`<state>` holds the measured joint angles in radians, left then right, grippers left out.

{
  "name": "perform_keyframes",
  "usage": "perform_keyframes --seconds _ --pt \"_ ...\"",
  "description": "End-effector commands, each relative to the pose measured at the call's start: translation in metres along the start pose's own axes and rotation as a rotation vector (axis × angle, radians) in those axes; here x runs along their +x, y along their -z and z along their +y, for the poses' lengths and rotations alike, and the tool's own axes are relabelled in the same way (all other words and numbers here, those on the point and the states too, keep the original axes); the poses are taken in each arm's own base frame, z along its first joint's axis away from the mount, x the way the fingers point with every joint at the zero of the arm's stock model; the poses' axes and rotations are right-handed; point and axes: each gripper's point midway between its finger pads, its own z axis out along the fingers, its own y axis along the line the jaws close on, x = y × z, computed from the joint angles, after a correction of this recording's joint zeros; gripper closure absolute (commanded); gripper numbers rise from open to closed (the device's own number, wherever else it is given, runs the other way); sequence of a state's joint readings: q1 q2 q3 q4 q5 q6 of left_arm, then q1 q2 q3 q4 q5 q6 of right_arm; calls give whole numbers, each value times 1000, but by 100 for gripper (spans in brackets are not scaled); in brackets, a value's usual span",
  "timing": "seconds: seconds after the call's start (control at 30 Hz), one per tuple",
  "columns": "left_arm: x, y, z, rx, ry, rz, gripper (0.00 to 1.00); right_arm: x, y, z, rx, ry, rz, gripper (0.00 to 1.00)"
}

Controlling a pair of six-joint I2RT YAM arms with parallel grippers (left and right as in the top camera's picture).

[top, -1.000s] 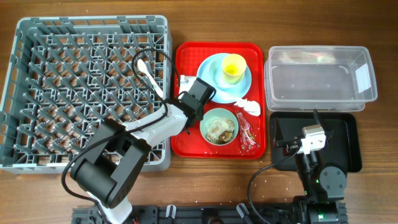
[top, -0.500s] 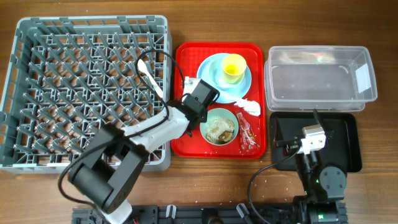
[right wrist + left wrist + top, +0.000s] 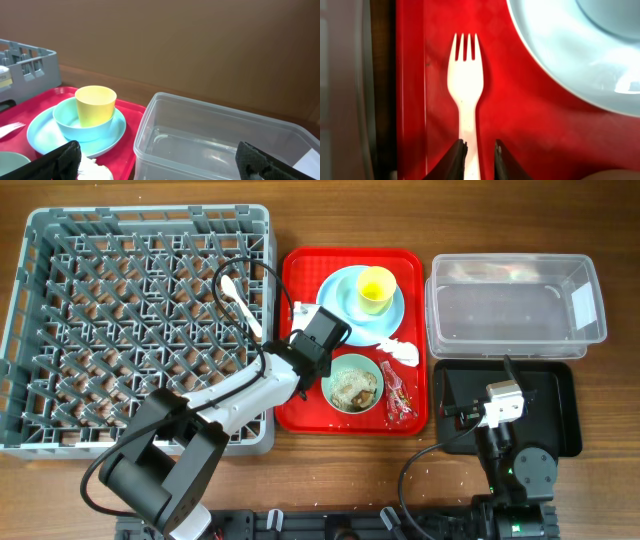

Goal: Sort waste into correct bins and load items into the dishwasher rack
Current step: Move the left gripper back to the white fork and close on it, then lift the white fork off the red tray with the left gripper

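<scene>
**A:** Where's the fork (image 3: 465, 85)?

**B:** Flat on the red serving tray (image 3: 300, 405), near its upper-left corner in the overhead view, tines pointing away from the left gripper (image 3: 479, 157). The pale blue plate (image 3: 560, 50) is just beside it, in the upper right of the left wrist frame.

**A:** Are the jaws on it?

**B:** They straddle the handle with only a narrow gap. A strip of red shows between the handle and one finger, so they are not clamped.

**A:** And the right gripper (image 3: 160, 162)?

**B:** Spread wide and holding nothing. It sits over the black tray (image 3: 555, 410) at the lower right of the overhead frame and faces the clear tub (image 3: 500, 310) above it.

**A:** And the rest?

**B:** The yellow cup (image 3: 95, 105) stands in a mint bowl (image 3: 75, 127) on the plate. Lower on the tray, a second bowl (image 3: 352, 411) holds the food scraps (image 3: 352, 385). The napkin (image 3: 400, 350) and the red wrapper (image 3: 400, 395) lie along the tray's right edge. The spoon (image 3: 240, 300) lies on the pegs of the grey rack (image 3: 20, 330), which fills the left of the desk (image 3: 600, 500).
</scene>
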<state>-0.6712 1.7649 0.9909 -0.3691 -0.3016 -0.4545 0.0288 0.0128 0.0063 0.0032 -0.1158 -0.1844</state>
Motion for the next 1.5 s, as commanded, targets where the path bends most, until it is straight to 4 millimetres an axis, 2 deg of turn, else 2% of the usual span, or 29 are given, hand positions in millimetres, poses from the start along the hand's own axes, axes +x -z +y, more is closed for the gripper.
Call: perform_keyframes --seconds 0.0,0.17,0.3,0.37,0.43,0.5,0.57,0.63,0.73,0.87,0.97,1.13,1.27,1.3,1.33,1.37,1.4,1.47 --pt "-8 -3 9 -45 12 -43 78 -1 0 0 0 0 -6 0" --pt "-4 -28 15 -113 4 -54 76 -1 0 0 0 0 -6 0" --pt "-13 -48 27 -154 44 -98 75 -1 0 0 0 0 -6 0" --pt "-4 -57 18 -76 54 -40 75 -1 0 0 0 0 -6 0" --pt "12 -70 18 -80 40 9 76 -1 0 0 0 0 -6 0" --pt "22 -76 13 -54 33 50 82 -1 0 0 0 0 -6 0" --pt "22 -71 6 -25 29 56 89 -1 0 0 0 0 -6 0" --pt "29 -59 -1 -9 2 82 92 -1 0 0 0 0 -6 0" --pt "33 -46 0 -15 -17 103 96 -1 0 0 0 0 -6 0" --pt "35 -22 9 -31 -27 133 96 -1 0 0 0 0 -6 0" --pt "36 -13 12 -37 -30 144 96 -1 0 0 0 0 -6 0" --pt "23 3 11 -14 -8 104 96 -1 0 0 0 0 -6 0" --pt "44 8 -8 103 19 214 85 -1 0 0 0 0 -6 0" --pt "43 9 -9 115 25 216 75 -1 0 0 0 0 -6 0" --pt "39 12 -7 119 34 206 71 -1 0 0 0 0 -6 0" --pt "32 18 -8 147 52 194 60 -1 0 0 0 0 -6 0" --pt "27 22 -9 165 76 182 54 -1 0 0 0 0 -6 0" --pt "8 25 -7 185 118 121 53 -1 0 0 0 0 -6 0"
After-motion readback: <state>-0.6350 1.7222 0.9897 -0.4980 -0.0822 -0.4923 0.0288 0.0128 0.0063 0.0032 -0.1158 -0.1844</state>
